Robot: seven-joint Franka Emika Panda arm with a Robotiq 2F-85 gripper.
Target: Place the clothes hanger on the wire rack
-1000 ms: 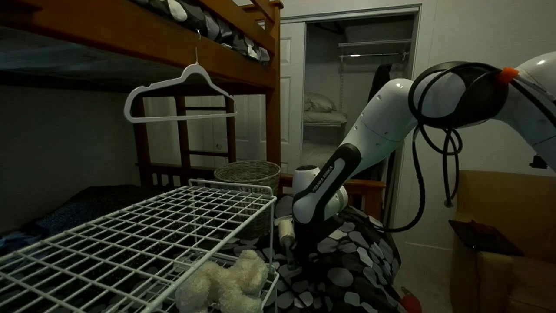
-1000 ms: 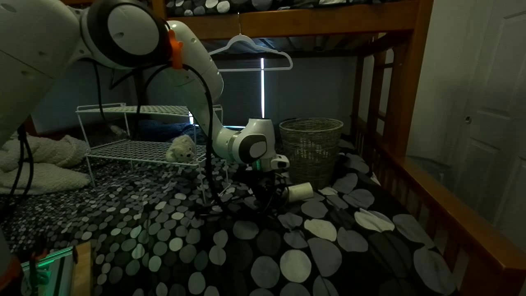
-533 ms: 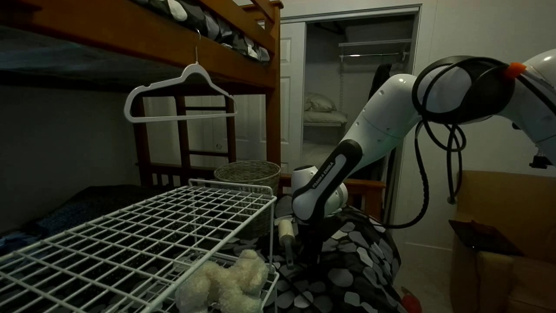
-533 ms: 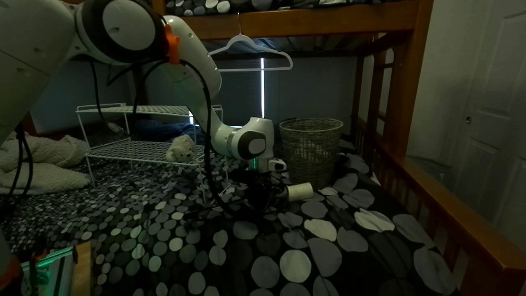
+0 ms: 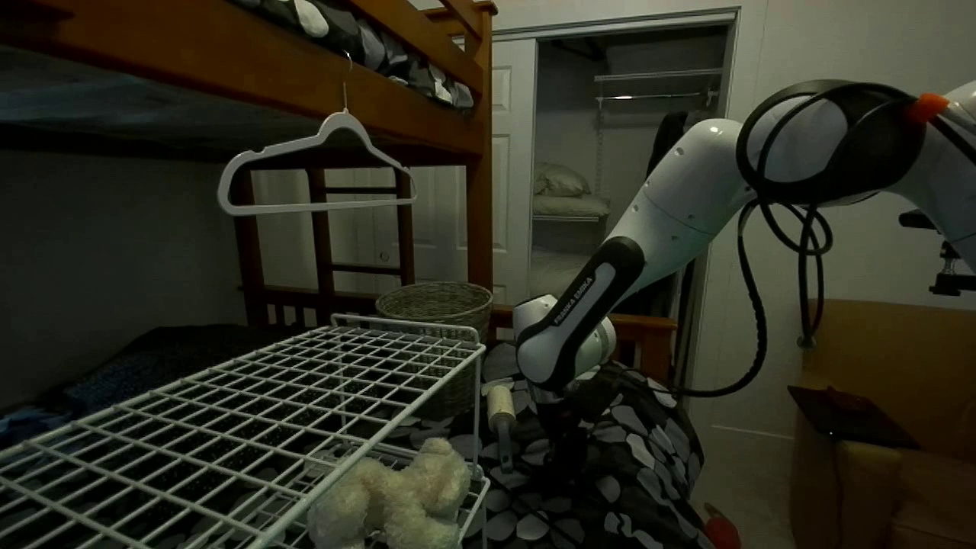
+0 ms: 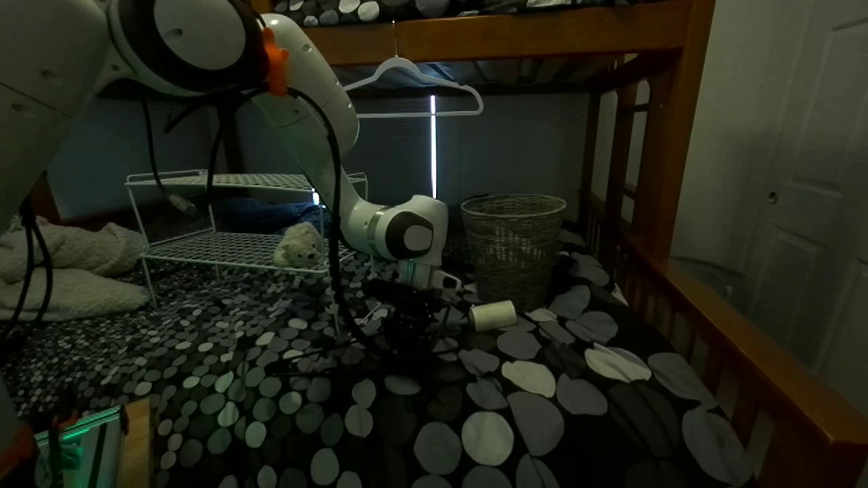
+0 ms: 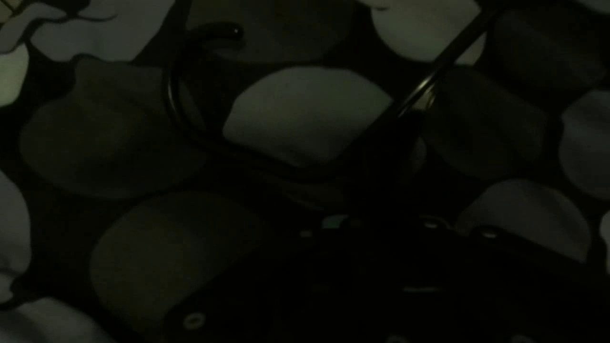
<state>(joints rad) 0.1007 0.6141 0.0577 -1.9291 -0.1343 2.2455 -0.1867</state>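
A dark clothes hanger (image 7: 419,89) shows in the wrist view, with a curved hook at its upper left and a straight dark rod to the upper right. My gripper (image 6: 409,352) is low over the bedspread and appears shut on it; the dark hanger moves along with the gripper. The fingers are almost black in the wrist view and the exact grip is hidden. The white wire rack (image 5: 400,419) has two shelves and also shows in an exterior view (image 6: 264,181). A white hanger (image 5: 316,207) hangs from the bunk rail, apart from the gripper; it shows also here (image 6: 400,61).
A cream plush bear (image 5: 404,492) sits on the rack's lower shelf. A lint roller (image 6: 493,316) lies on the bed beside the gripper. A woven basket (image 6: 513,254) stands behind it. The upper bunk's wooden rail (image 6: 536,37) runs overhead.
The arm and gripper have moved away from the lint roller and basket, to the left in an exterior view. The dark hanger has moved with them. The rack and white hanger have not moved.
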